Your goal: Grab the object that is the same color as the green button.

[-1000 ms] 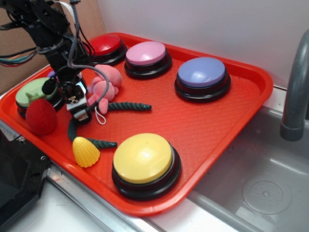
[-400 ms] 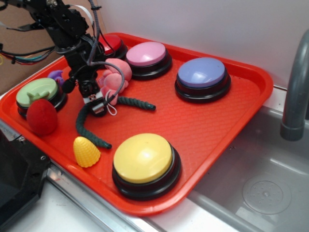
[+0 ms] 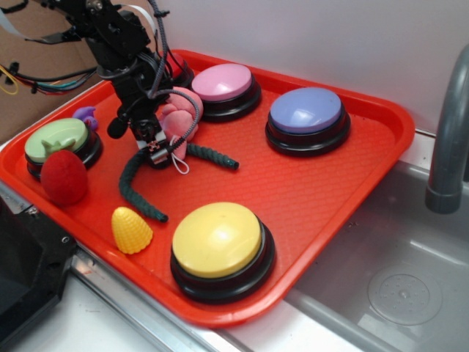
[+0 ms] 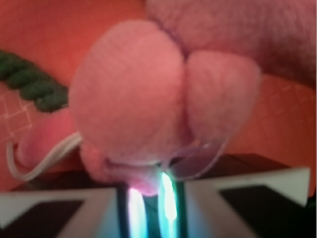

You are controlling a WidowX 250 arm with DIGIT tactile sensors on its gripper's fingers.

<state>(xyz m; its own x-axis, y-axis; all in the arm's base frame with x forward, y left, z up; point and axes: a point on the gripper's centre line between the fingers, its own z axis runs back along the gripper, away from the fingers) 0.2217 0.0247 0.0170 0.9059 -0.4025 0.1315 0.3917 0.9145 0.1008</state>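
The dark green twisted rope [image 3: 132, 189] curves across the red tray [image 3: 308, 191], with the pink plush toy [image 3: 181, 116] and its white loop [image 3: 178, 166] attached. My gripper [image 3: 155, 152] is shut on the rope's middle and that part is still down on the tray; both rope ends trail on the tray. In the wrist view the plush [image 4: 148, 99] fills the centre, a piece of rope [image 4: 32, 83] shows at the left, and the gripper [image 4: 148, 193] has its jaws nearly together. The green button [image 3: 56, 139] is at the tray's left edge.
A red fuzzy strawberry [image 3: 63, 177] leans by the green button. A yellow corn toy [image 3: 131, 230] and a yellow button [image 3: 220, 242] sit at the front. Red [image 3: 174, 64], pink [image 3: 222, 82] and purple [image 3: 305, 111] buttons line the back. A sink and grey faucet [image 3: 447, 147] are on the right.
My gripper has moved to the right and is now closing. The rope's middle shifted right, its left end dragged away from the corn toy, and the plush shifted along.
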